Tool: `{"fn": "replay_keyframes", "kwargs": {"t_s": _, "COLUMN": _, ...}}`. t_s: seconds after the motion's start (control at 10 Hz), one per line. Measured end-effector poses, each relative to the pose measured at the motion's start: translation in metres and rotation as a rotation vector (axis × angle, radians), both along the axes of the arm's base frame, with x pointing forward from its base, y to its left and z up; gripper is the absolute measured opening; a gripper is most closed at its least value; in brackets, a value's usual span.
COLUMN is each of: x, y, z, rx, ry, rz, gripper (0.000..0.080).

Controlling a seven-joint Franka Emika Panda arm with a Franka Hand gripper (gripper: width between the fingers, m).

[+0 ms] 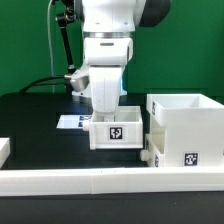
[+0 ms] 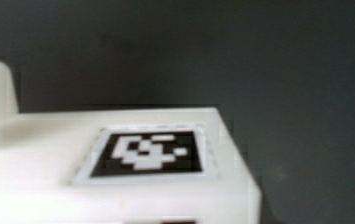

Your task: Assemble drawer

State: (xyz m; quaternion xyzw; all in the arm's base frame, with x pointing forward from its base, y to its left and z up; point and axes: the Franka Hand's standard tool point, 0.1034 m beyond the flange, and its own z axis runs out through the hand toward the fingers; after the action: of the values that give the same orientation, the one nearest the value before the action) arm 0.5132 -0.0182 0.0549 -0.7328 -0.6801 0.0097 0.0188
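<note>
We log one arm, its tool (image 1: 105, 108) down inside a small white box (image 1: 118, 131); the grip is closed on it. The box stands on the black surface (image 1: 35, 120), just beside the larger drawer case (image 1: 186, 130), tag (image 2: 147, 153) outward.

You're looking at a black surface (image 1: 30, 120) against a green backdrop (image 1: 25, 45). At centre frame, the small drawer box (image 1: 117, 127) is white with a black-and-white marker tag on its front. At right, the larger white box (image 1: 185, 130) carries a similar tag. The arm (image 1: 110, 50) is white, and black cables (image 1: 62, 40) run at upper left.
</note>
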Motion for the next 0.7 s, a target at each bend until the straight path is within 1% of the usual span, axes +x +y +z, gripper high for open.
{"fn": "replay_keyframes", "kwargs": {"t_s": 0.1, "x": 0.000, "y": -0.001, "z": -0.001, "rx": 0.001, "ry": 0.001, "rz": 0.048, "gripper": 0.0042}}
{"fn": "replay_keyframes", "kwargs": {"t_s": 0.3, "x": 0.004, "y": 0.001, "z": -0.005, "rx": 0.002, "ry": 0.004, "rz": 0.052, "gripper": 0.0042}}
{"fn": "replay_keyframes", "kwargs": {"t_s": 0.5, "x": 0.013, "y": 0.005, "z": -0.002, "rx": -0.006, "ry": -0.006, "rz": 0.079, "gripper": 0.0042}}
{"fn": "replay_keyframes", "kwargs": {"t_s": 0.7, "x": 0.012, "y": 0.004, "z": -0.004, "rx": -0.004, "ry": -0.014, "rz": 0.074, "gripper": 0.0042}}
